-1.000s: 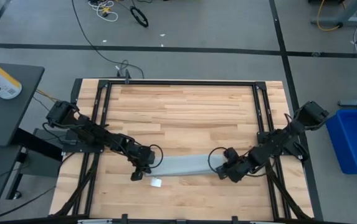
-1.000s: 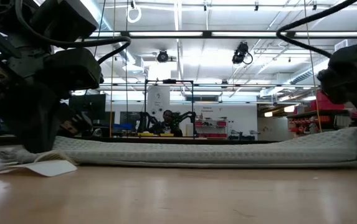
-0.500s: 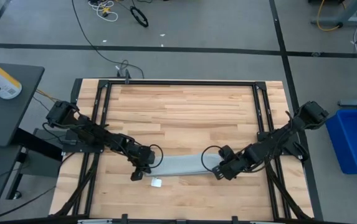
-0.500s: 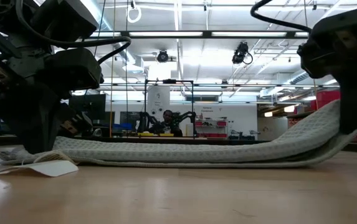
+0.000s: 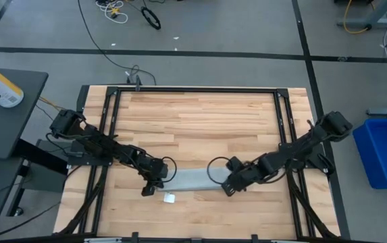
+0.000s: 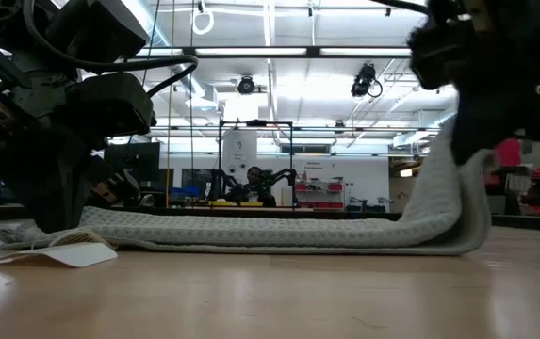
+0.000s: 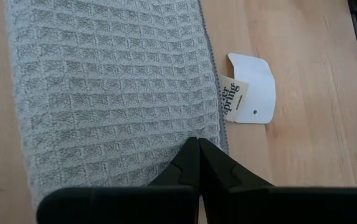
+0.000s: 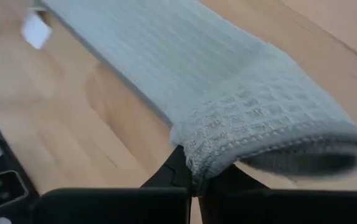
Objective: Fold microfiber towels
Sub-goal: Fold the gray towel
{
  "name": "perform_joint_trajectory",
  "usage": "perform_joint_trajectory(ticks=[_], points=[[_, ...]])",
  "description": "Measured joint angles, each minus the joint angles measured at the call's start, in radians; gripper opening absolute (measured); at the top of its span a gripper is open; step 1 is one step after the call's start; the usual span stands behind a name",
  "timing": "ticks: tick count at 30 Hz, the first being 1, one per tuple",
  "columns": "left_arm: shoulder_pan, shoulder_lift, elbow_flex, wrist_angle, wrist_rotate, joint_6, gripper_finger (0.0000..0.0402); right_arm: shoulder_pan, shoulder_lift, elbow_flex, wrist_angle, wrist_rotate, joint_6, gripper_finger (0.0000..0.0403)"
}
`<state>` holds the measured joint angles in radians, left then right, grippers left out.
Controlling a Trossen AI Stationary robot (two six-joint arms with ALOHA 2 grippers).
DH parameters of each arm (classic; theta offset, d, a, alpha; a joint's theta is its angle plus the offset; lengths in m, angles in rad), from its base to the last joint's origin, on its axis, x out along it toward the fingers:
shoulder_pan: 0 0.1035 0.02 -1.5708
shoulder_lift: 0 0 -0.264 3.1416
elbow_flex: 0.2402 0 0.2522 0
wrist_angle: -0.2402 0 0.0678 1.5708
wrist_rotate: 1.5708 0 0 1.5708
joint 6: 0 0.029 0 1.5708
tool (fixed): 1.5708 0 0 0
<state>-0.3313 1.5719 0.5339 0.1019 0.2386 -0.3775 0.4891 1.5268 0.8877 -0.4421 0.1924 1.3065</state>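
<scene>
Folding step, entry by item, largest first.

Table (image 5: 200,115): wood top, bare beyond both grippers.

Towel (image 5: 193,179): a long grey band, already narrowed, lay flat between the two grippers. Its right end stood lifted and curled over the rest, as the low view showed (image 6: 449,198); its left end stayed down on the wood.

Right gripper (image 5: 228,189): clenched on the towel's raised end, the hem pinched between its fingertips (image 8: 194,177), with the loop of cloth bulging just ahead of them.

Left gripper (image 5: 150,189): closed and pressed down on the towel's near corner, pinning it (image 7: 197,155); the cloth ran straight away from its fingers.

Tag (image 7: 250,93): white card, loose on the wood just beside the left gripper's fingertips, at the towel's edge.

Handling note, as judgement: the raised end likely needs carrying low and level toward the left gripper, hem kept parallel to the pinned edge, so the halves stack square. The pin should hold until the end is laid; the soft weave may sag or drag otherwise.
</scene>
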Motion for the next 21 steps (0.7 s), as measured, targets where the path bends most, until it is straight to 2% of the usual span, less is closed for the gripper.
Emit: perform_joint_trajectory(ticks=[12, 21], points=[[-0.003, 0.000, 0.000, -0.005, -0.005, 0.000, 0.0000, -0.057, 0.232, 0.253, 0.011, -0.078, -0.268, 0.0006], [-0.004, 0.000, -0.001, 0.002, -0.011, 0.003, 0.0000, -0.121, 0.305, 0.375, 0.007, -0.123, -0.417, 0.0006]])
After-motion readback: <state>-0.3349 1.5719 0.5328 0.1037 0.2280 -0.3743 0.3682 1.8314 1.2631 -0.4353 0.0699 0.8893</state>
